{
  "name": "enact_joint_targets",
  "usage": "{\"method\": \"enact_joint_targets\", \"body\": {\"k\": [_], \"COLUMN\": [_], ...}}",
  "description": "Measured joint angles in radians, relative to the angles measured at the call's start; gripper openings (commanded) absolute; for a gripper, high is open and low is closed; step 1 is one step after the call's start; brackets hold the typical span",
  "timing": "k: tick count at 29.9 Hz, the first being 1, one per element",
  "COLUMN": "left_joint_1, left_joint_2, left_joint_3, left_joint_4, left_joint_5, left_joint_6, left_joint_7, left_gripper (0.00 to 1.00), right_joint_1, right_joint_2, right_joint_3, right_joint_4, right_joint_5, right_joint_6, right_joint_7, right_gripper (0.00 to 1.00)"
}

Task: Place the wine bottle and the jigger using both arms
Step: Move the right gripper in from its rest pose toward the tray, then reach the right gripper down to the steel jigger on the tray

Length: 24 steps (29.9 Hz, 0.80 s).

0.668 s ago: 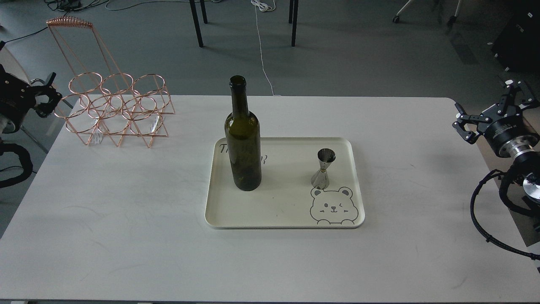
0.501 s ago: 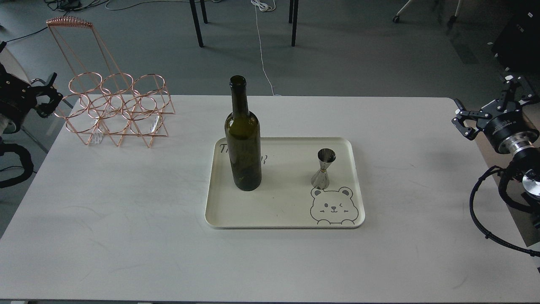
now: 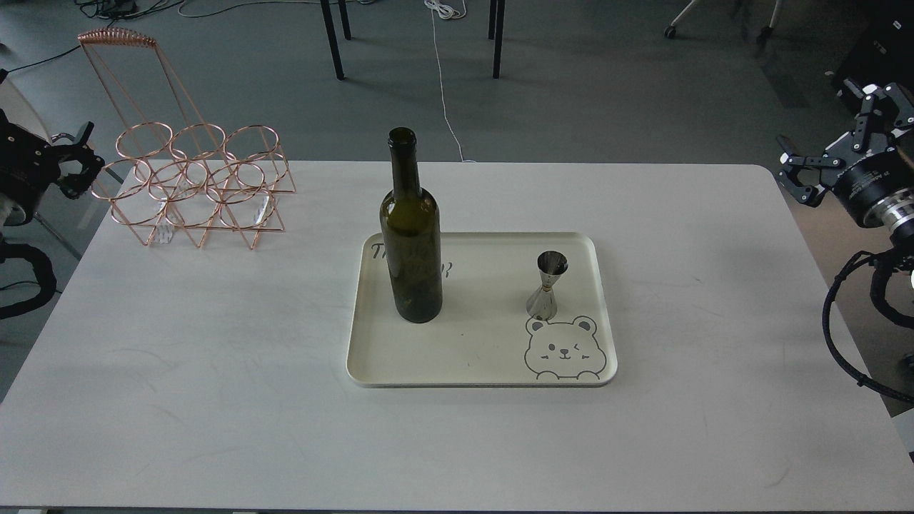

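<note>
A: R gripper first. Jaws spread wide, nothing in them, off the worktop's right edge, well apart from everything.

B: And the L gripper?

A: Small and dark at the far left edge, just beside the copper wire rack. The jaws are wide open. Doesn't look to be carrying anything.

B: Task items?

A: Both upright on the cream tray mid-worktop. Wine bottle on the tray's left side, jigger on the right, just above the bear drawing. Neither touched by an arm.

B: Risks, imo?

A: Bottle's the big one. Tall, narrow, smooth glass w/ no label; a jaw clipping the neck on approach prob tips it, and it could roll across the tray into the jigger. Grip too high and it may swing or slip.

B: Jigger?

A: Light, waisted, shiny. One finger landing early would likely shove it over or skid it on the tray. Also the L arm sits close to the rack, so a wide swing out could snag the wire.
</note>
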Motion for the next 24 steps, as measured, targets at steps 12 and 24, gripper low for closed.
{"method": "enact_joint_targets", "body": {"k": [12, 24], "left_joint_1": [0.0, -0.001], "left_joint_2": [0.013, 0.029], "left_joint_3": [0.0, 0.003], "left_joint_4": [0.0, 0.0], "left_joint_5": [-0.001, 0.004], "left_joint_6": [0.0, 0.0], "left_joint_7": [-0.018, -0.026], "left_gripper": [0.99, 0.99], "right_joint_1": [-0.005, -0.053], "right_joint_2": [-0.153, -0.157], "right_joint_3": [-0.001, -0.069], "right_joint_4": [0.504, 0.658], "right_joint_5": [-0.496, -0.964], "right_joint_6": [-0.049, -0.247], "right_joint_7": [0.0, -0.001], "right_gripper": [0.99, 0.98]}}
